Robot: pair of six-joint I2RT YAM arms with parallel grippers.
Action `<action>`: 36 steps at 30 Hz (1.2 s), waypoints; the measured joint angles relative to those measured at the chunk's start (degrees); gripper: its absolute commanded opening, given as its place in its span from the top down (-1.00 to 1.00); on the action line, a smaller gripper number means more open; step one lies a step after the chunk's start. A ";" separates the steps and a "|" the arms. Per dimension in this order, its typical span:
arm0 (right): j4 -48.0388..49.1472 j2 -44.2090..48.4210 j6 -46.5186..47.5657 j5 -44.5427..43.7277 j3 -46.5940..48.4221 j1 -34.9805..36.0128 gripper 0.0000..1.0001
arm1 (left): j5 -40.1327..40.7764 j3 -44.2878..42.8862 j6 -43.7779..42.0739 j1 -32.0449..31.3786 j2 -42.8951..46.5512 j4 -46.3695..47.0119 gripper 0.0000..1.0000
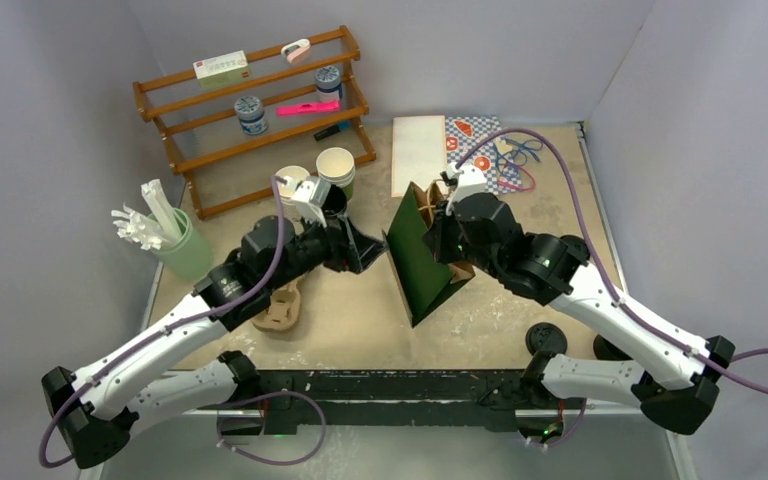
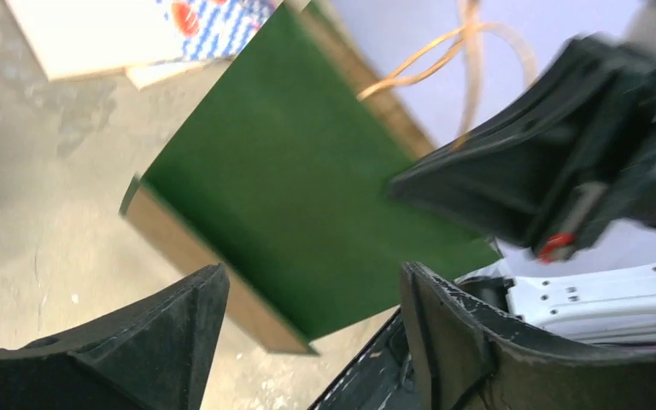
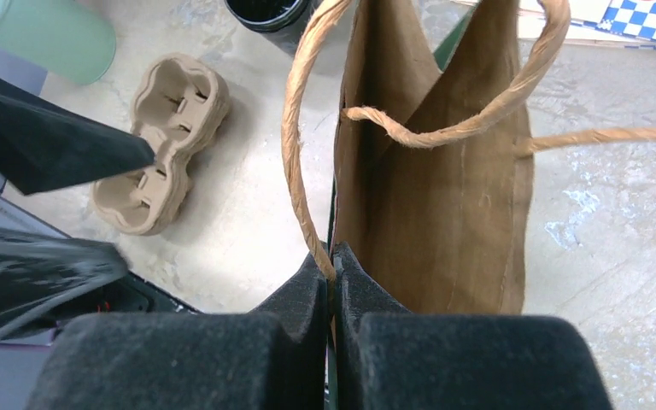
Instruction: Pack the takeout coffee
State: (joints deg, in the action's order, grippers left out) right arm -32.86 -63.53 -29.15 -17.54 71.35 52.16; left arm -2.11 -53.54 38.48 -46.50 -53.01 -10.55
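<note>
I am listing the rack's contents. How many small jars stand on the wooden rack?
2. One jar stands toward the wooden rack's left; the other stands further right, behind the pink marker. The rails may hide more.

Soft, even light — the green bag (image 2: 307, 196) blurs (left wrist view).

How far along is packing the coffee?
Done: the right gripper is shut on the paper bag by its rim, holding it tipped sideways. In hand: the left gripper is open and empty beside the bag's green side. Left: what shows inside the bag is empty and the cup carrier holds nothing; the coffee is not yet packed.
</note>
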 measured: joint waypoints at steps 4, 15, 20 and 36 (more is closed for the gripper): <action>0.74 2.21 -0.48 -0.13 -2.89 0.00 1.00 | 1.05 10.69 3.15 0.00 2.99 2.05 -0.63; 1.99 2.84 -0.15 0.66 -5.75 0.00 1.00 | 1.84 20.04 9.75 0.00 -8.66 14.49 -0.56; 2.84 2.86 0.50 1.25 -6.12 0.00 1.00 | -0.15 20.68 11.06 0.00 -15.87 22.36 -0.48; 2.73 2.95 1.29 0.15 -6.23 0.00 1.00 | 0.87 25.44 13.40 0.00 -18.97 29.11 0.23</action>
State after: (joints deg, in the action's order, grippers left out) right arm -30.13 -60.58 -27.86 -17.39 65.12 52.16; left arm -1.23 -28.10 51.88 -46.50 -71.99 18.57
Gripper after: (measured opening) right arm 0.012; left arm 0.418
